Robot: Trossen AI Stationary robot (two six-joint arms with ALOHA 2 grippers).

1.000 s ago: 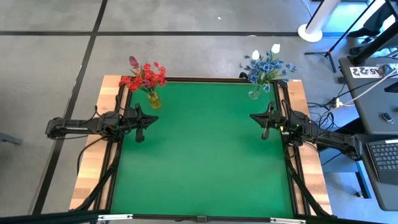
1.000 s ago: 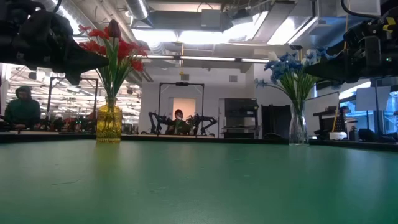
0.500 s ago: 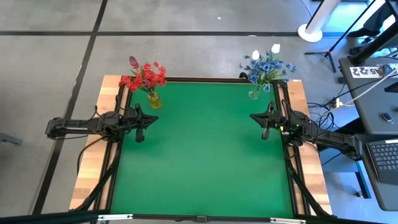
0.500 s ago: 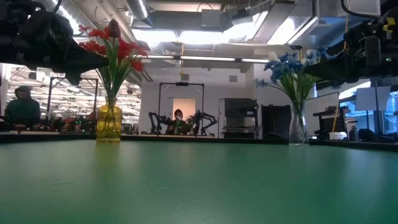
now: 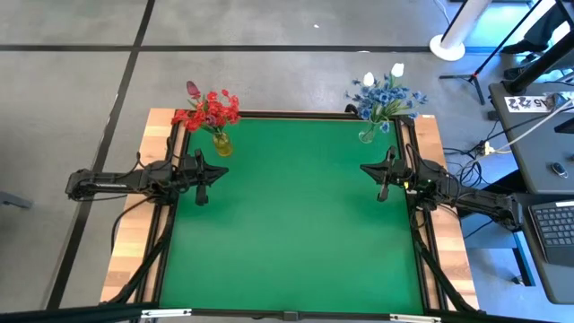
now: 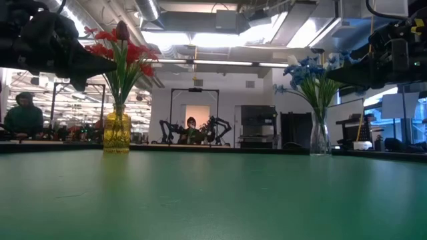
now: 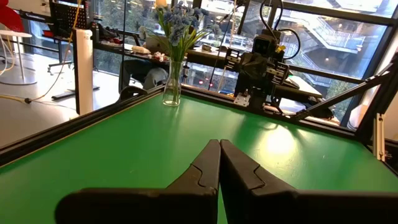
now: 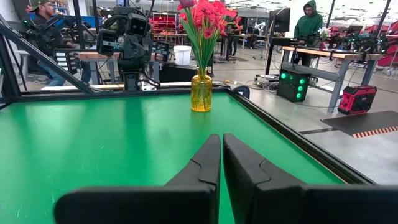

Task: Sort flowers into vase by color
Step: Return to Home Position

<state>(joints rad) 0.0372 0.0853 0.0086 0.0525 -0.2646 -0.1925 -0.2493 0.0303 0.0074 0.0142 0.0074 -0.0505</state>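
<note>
The red flowers (image 5: 208, 109) and a dark pink tulip bud stand with their stems in a yellow glass vase (image 5: 221, 144) at the table's far left corner. The blue flowers (image 5: 386, 97) with two white tulip buds (image 5: 369, 79) stand in a clear glass vase (image 5: 366, 135) at the far right corner. My left gripper (image 5: 221, 174) is shut and held level at the left edge of the green mat. My right gripper (image 5: 362, 168) is shut and level at the right edge. Both hold nothing.
The green mat (image 5: 287, 215) fills the table inside a black frame (image 5: 417, 233). A laptop (image 5: 558, 224) and cables lie on a desk to the right. People show in the room beyond the table (image 6: 23, 113).
</note>
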